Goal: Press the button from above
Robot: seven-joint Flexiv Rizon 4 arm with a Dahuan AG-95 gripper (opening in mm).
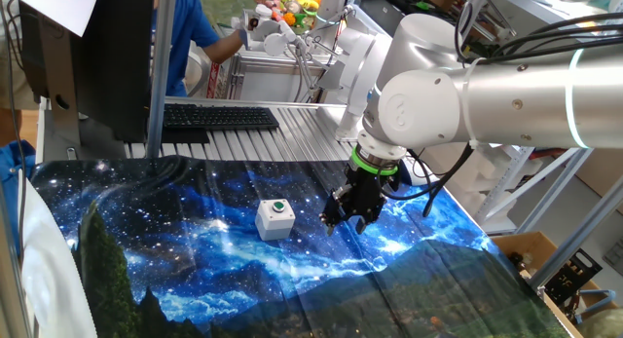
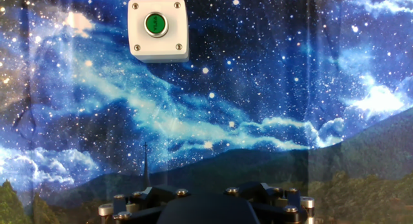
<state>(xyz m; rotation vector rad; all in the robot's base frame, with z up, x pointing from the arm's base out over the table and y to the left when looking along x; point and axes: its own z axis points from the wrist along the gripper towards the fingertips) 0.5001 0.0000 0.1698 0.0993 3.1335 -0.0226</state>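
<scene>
The button (image 1: 277, 207) is a small round green push-button with a silvery rim, set in the top of a light-grey box (image 1: 274, 221) on the starry blue cloth. In the hand view the button (image 2: 156, 24) and its box (image 2: 159, 31) sit at the upper left. My gripper (image 1: 348, 213) hangs above the cloth to the right of the box, apart from it. Its dark fingers point down. In the hand view only the dark gripper body (image 2: 206, 208) shows at the bottom edge; the fingertips are hidden, so no gap or contact shows.
The galaxy-print cloth (image 1: 195, 270) covers the table. A black keyboard (image 1: 219, 116) lies behind it on a ribbed metal surface. A person in blue (image 1: 190, 36) stands at the back left. Metal frame posts and cables stand at the right.
</scene>
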